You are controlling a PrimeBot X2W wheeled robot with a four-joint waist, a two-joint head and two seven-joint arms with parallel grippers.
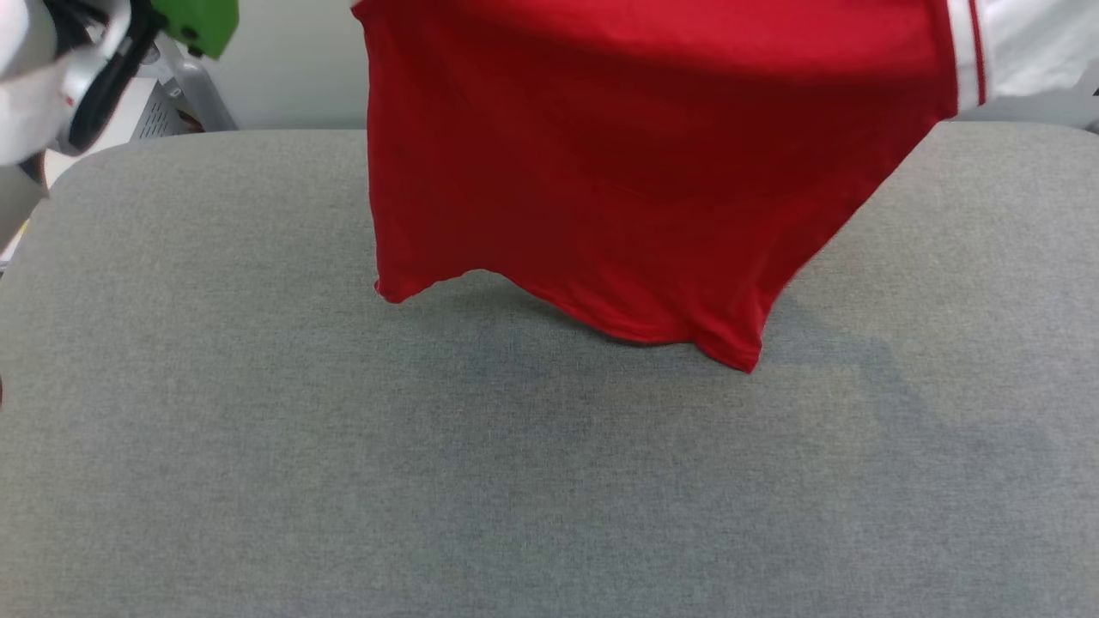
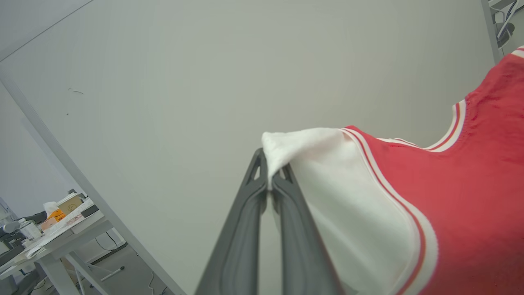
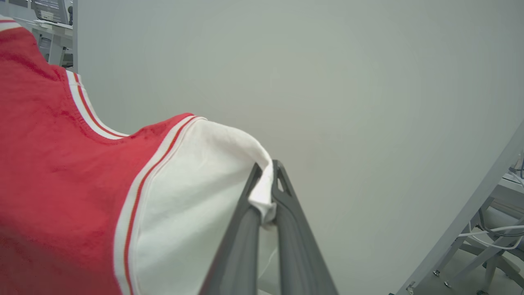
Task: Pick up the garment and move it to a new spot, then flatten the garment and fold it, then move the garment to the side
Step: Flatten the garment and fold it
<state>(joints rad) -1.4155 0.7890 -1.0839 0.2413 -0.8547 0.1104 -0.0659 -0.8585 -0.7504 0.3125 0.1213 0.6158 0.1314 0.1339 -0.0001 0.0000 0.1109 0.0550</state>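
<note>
**Garment (image 1: 601, 172) held up by both sleeves**

In the head view, we see the red body of the garment hanging over the far half of the grey padded table (image 1: 258, 446). Its hem slants, with the right corner lowest; whether that corner touches the padding we cannot tell. The near half of the table lies open to us.

In the left wrist view, our left gripper (image 2: 270, 182) points up toward a pale wall (image 2: 163, 82). Its fingers are pressed together on the edge of a white sleeve.

In the right wrist view, our right gripper (image 3: 267, 196) is raised likewise, pinching the other white sleeve well away from the striped trim.
</note>
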